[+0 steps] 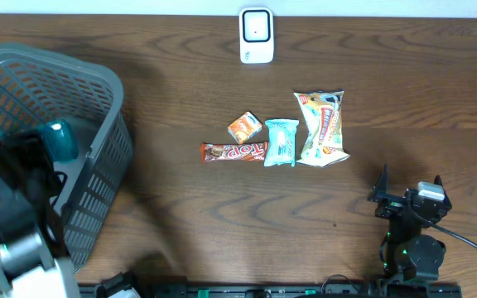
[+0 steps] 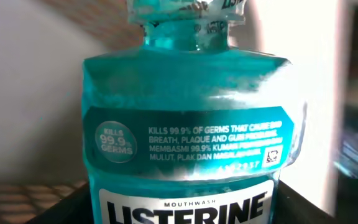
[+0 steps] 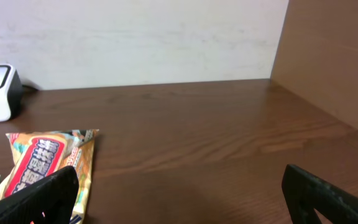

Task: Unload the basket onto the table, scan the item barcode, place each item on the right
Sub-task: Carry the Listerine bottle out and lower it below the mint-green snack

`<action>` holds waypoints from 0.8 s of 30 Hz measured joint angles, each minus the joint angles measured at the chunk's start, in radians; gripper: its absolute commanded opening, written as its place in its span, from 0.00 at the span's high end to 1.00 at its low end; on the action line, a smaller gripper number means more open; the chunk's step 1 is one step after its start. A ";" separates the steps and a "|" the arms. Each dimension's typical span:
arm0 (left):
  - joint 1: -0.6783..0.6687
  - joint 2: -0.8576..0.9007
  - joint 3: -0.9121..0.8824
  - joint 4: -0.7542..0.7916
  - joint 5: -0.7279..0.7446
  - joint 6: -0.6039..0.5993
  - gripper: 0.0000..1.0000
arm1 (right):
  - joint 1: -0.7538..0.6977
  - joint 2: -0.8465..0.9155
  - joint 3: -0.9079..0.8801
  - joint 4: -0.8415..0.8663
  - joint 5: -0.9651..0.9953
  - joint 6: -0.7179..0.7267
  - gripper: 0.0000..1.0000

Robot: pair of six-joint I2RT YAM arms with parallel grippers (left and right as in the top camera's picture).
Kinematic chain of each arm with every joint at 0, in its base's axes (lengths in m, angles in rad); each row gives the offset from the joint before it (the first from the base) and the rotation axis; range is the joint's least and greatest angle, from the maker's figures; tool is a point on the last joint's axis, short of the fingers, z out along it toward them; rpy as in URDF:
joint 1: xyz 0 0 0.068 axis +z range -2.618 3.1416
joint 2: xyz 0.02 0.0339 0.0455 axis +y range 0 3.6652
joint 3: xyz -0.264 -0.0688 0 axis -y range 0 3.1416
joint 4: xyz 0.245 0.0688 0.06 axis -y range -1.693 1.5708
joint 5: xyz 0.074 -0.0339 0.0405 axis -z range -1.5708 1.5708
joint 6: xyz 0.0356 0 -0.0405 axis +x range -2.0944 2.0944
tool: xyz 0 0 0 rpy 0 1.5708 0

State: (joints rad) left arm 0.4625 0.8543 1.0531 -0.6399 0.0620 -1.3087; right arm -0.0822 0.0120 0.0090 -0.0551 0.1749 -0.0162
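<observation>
The left gripper [image 1: 50,147] is holding a Listerine mouthwash bottle [image 2: 188,143], its jaws standing partly apart around the body of the bottle. The bottle is hanging over the grey plastic basket [image 1: 106,87] at the left end of the table, with its teal liquid and front label filling the left wrist view; the jaws themselves are barely showing there. The white barcode scanner [image 1: 256,35] is standing at the far edge of the wooden table [image 1: 180,223], well apart from the bottle, with the basket wall and a bare stretch of wood lying between them. Near the table's middle, four snacks are lying close together: a brown chocolate bar [image 1: 233,152], a small orange packet [image 1: 244,127], a pale teal packet [image 1: 281,142] and a yellow snack bag [image 1: 323,127]. The right gripper [image 3: 179,202] is resting at the near right edge, its jaws spread wide and gripping nothing, pointing toward the far edge of the table, with the snack bag and scanner off to the left.
</observation>
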 measured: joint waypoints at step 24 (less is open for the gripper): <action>-1.011 0.581 0.000 0.327 -0.018 0.072 0.58 | 0.000 0.000 0.000 0.000 0.000 0.000 0.01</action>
State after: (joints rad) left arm -0.5484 1.4349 1.0531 -0.3134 0.0441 -1.2366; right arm -0.0822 0.0120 0.0090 -0.0551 0.1749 -0.0162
